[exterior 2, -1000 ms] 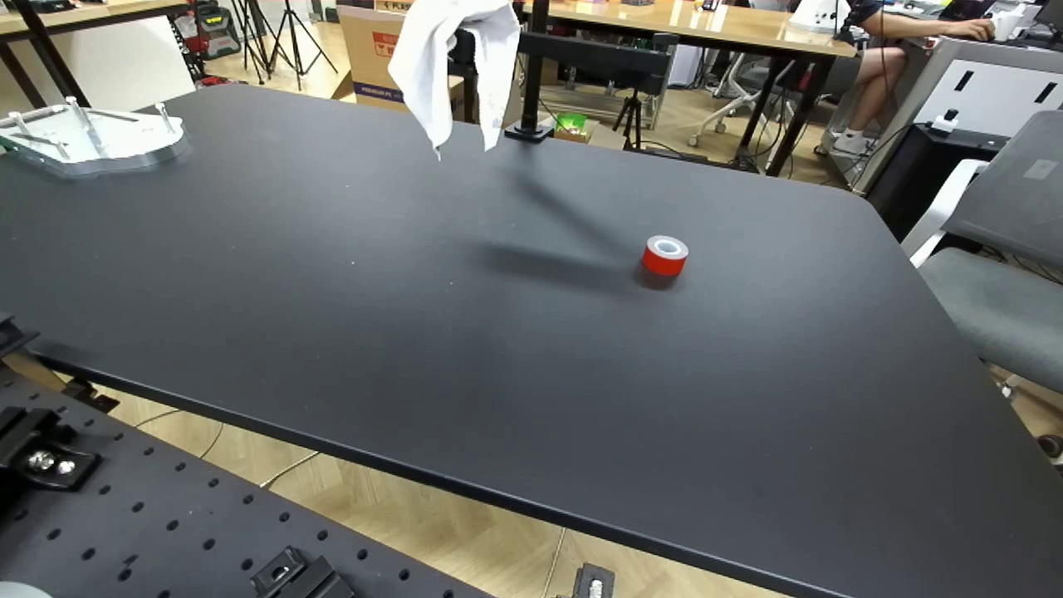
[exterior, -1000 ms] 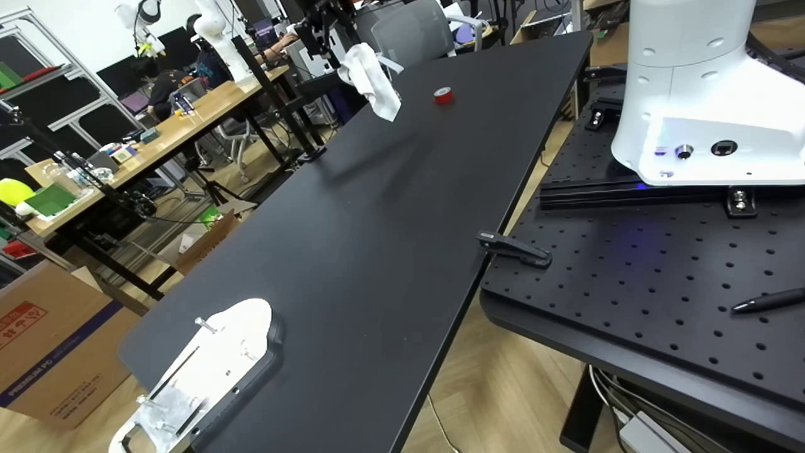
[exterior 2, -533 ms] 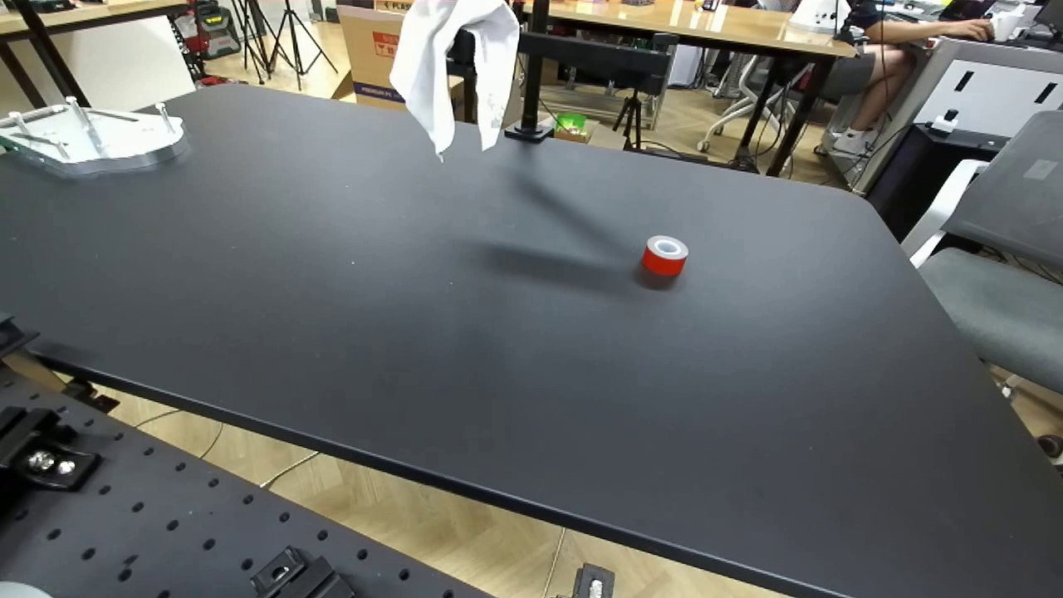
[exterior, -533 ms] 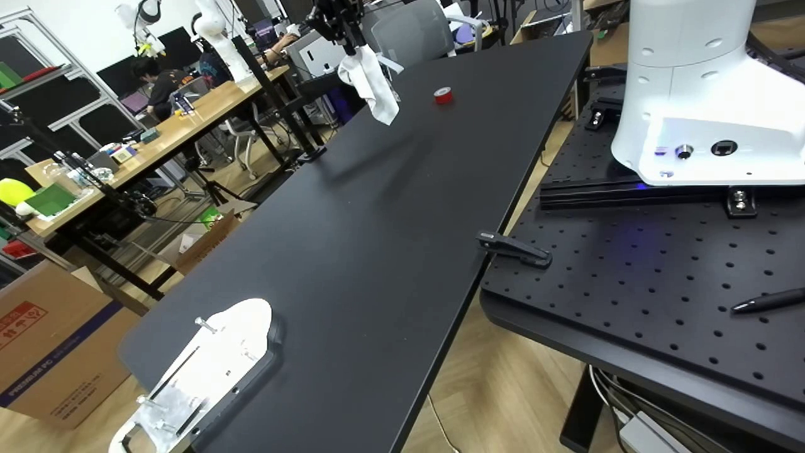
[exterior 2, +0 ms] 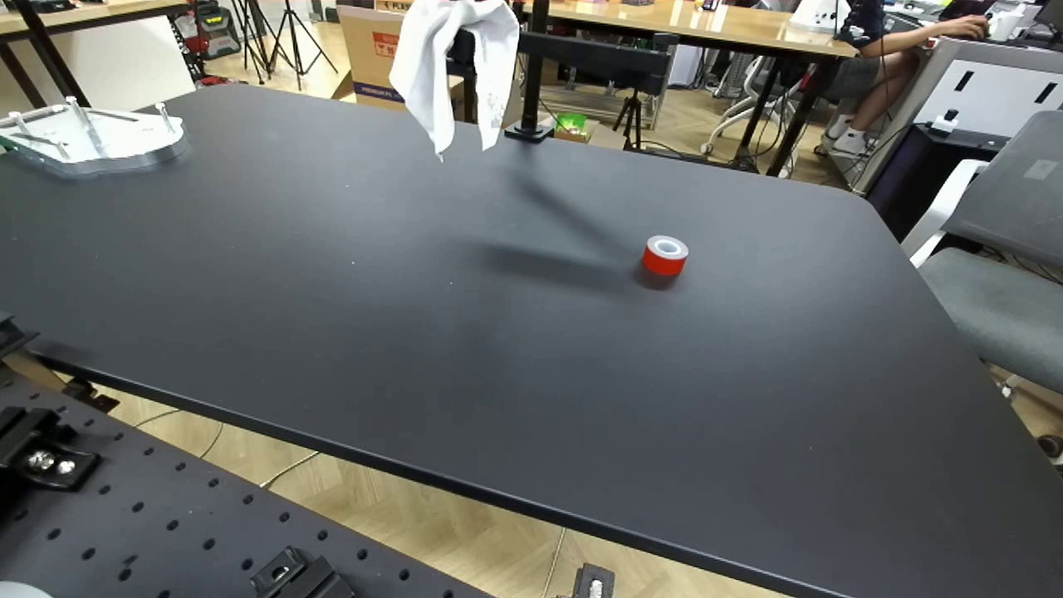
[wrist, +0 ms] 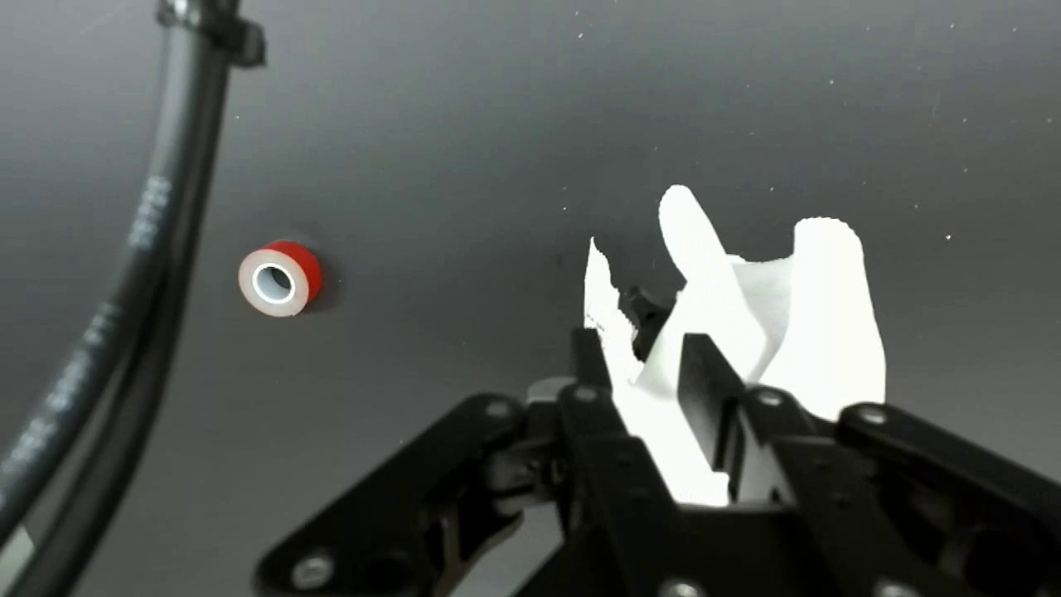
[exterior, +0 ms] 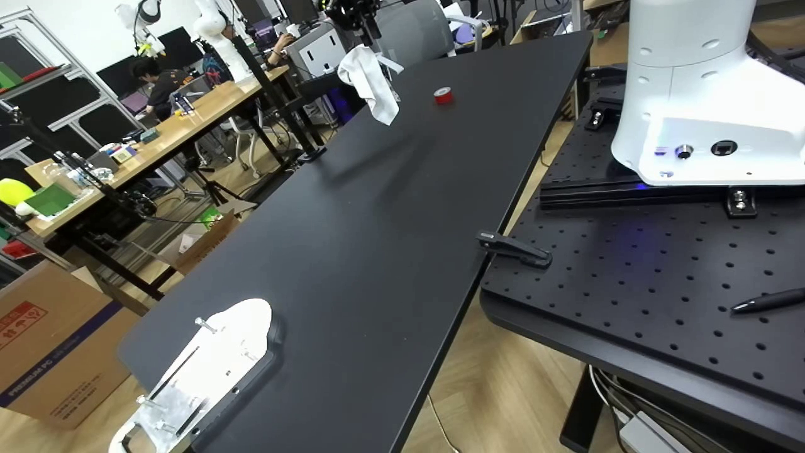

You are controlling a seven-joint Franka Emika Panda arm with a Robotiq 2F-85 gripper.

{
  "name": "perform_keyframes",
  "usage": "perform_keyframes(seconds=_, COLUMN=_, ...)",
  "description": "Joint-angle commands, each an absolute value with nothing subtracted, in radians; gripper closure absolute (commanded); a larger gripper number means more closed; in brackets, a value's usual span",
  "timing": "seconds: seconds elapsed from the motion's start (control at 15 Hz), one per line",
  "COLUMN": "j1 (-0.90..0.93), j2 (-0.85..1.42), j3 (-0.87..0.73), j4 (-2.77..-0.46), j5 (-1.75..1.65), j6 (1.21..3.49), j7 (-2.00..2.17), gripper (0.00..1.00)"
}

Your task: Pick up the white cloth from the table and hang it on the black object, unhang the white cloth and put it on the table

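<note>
The cloth (exterior: 370,82) hung over the black stand (exterior 2: 596,62), above the table (exterior 2: 498,357).
Its two ends dangled in the air. The claw (wrist: 642,355) stood partway open with hold of nothing: in the wrist view its fingers (wrist: 703,377) were parted, with cloth showing in the gap and beyond; in an exterior view it was just above the cloth. A red tape roll (exterior 2: 663,264) lay flat on the table, apart from the cloth.
</note>
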State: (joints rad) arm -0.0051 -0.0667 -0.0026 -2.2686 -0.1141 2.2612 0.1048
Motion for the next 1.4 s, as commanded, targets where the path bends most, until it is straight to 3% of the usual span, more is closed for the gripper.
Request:
perform_keyframes(seconds=0.0, j1=0.000, j2=-0.083, j3=0.001, j4=-2.262, j5=-0.093, j6=2.230, j7=0.047, gripper=0.40)
perform_keyframes(seconds=0.4, j1=0.000, j2=-0.041, j3=0.000, j4=-2.214, j5=-0.094, j6=2.220, j7=-0.061, gripper=0.02)
perform_keyframes(seconds=0.87, j1=-0.011, j2=0.067, j3=-0.009, j4=-2.135, j5=-0.081, j6=2.219, j7=-0.157, gripper=0.00)
perform_keyframes(seconds=0.93, j1=-0.012, j2=0.082, j3=-0.009, j4=-2.125, j5=-0.081, j6=2.226, j7=-0.165, gripper=0.25)
perform_keyframes(seconds=1.07, j1=-0.014, j2=0.105, j3=-0.008, j4=-2.104, j5=-0.076, j6=2.227, j7=-0.178, gripper=0.33)
perform_keyframes(seconds=1.33, j1=-0.013, j2=0.128, j3=-0.003, j4=-2.076, j5=-0.070, j6=2.228, j7=-0.197, gripper=0.63)
